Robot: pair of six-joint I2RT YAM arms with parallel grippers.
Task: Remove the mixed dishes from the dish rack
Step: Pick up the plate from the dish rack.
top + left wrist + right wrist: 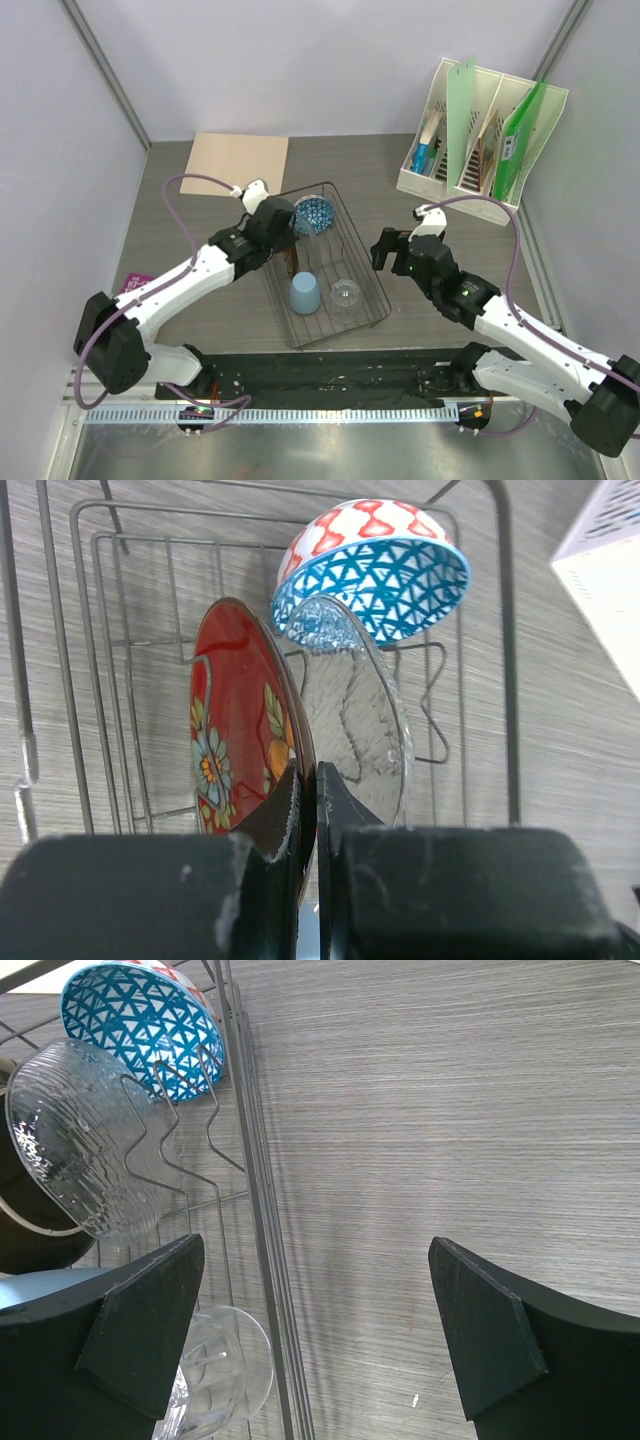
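While left end effector (305,792) clenches red plate (232,735) rim, right end effector (315,1260) — released

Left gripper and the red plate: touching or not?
Touching. The left wrist view shows the left gripper with both fingers pressed against the rim of the red plate, no gap.

Red plate (225,740), glass dish (365,710), bowl (390,575), tumbler (345,293), cup (305,293) — one each

Grey table (350,165) under dish rack (355,250), tan mat (239,159), white file holder (415,183)
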